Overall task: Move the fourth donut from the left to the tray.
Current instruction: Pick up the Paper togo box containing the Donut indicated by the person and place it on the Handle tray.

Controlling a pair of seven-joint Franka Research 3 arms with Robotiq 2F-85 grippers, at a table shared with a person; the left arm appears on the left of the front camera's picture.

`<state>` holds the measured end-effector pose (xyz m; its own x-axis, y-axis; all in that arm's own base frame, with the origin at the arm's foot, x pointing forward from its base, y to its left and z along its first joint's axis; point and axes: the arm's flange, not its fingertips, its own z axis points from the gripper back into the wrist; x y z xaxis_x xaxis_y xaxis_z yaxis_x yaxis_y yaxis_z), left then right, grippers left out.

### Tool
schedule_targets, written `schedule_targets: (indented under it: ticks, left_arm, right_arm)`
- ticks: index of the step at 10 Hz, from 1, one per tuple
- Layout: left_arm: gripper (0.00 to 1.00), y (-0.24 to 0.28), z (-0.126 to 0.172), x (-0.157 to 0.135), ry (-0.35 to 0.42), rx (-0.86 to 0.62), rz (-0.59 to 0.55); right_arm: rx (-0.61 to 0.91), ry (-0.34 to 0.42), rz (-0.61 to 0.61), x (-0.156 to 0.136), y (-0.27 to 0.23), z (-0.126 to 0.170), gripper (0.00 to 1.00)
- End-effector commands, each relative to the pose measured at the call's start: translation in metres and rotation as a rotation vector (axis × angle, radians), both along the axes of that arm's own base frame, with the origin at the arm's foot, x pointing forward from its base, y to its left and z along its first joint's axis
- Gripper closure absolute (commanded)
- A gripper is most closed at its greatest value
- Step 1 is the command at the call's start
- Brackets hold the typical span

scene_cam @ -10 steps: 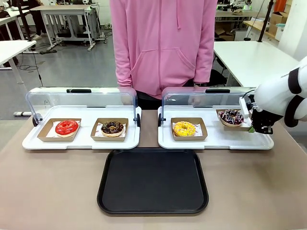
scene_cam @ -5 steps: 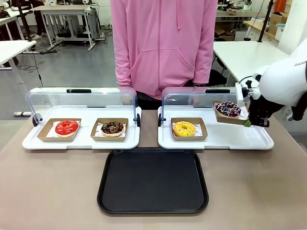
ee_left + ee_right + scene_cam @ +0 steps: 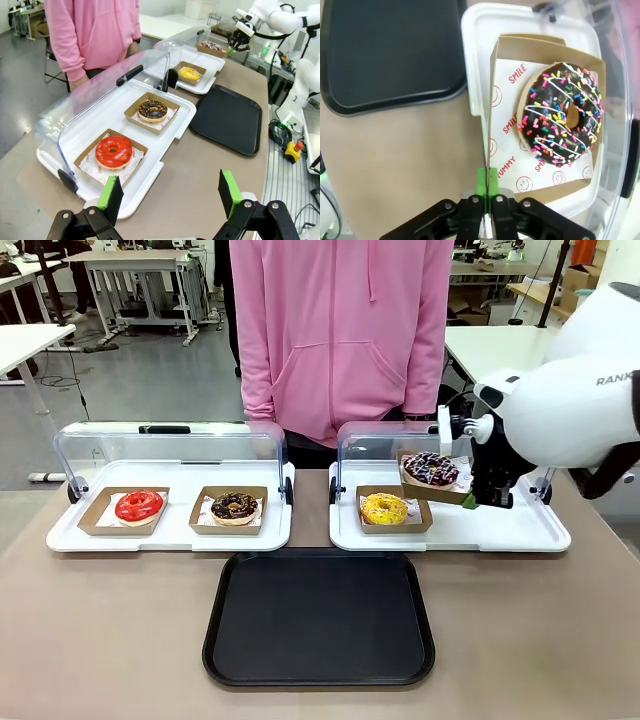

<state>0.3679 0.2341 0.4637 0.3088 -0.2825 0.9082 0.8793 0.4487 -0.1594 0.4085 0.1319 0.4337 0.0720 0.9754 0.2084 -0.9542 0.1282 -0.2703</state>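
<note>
The fourth donut (image 3: 430,468), chocolate-glazed with coloured sprinkles, rides in its small brown cardboard tray (image 3: 443,492), lifted and tilted above the right white tray. My right gripper (image 3: 470,502) is shut on that cardboard tray's near edge. In the right wrist view the green pads of the right gripper (image 3: 487,187) pinch the cardboard wall (image 3: 492,100), with the donut (image 3: 563,120) just beyond. The black tray (image 3: 318,618) lies in front at the table's middle, lower left of the donut, nothing on it. My left gripper (image 3: 170,190) hangs open over the table's left end, holding nothing.
Two white trays with raised clear lids stand side by side (image 3: 175,532) (image 3: 500,530). A red donut (image 3: 139,506), a nut-crumbed chocolate donut (image 3: 234,506) and a yellow donut (image 3: 385,508) sit in cardboard trays. A person in a pink hoodie (image 3: 340,340) stands at the far side.
My right gripper has lifted the sprinkled donut in its cardboard tray off the white tray and carried it leftward, toward the yellow donut. The left arm's state is unchanged.
</note>
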Motion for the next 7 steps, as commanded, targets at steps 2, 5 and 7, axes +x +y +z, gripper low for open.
schedule_targets:
  ticks: [2,5,7]
  left_arm:
    - [0.0,0.001,0.001,0.0,-0.028,-0.011,-0.011]
    - [0.0,0.001,0.001,0.0,-0.028,-0.011,-0.011]
    - [0.0,0.001,0.001,0.0,-0.028,-0.011,-0.011]
  right_arm:
    - [0.0,0.0,0.0,0.0,0.0,0.0,0.98]
    - [0.0,0.0,0.0,0.0,0.0,0.0,0.98]
    - [-0.016,0.004,-0.005,-0.012,0.009,-0.011,0.98]
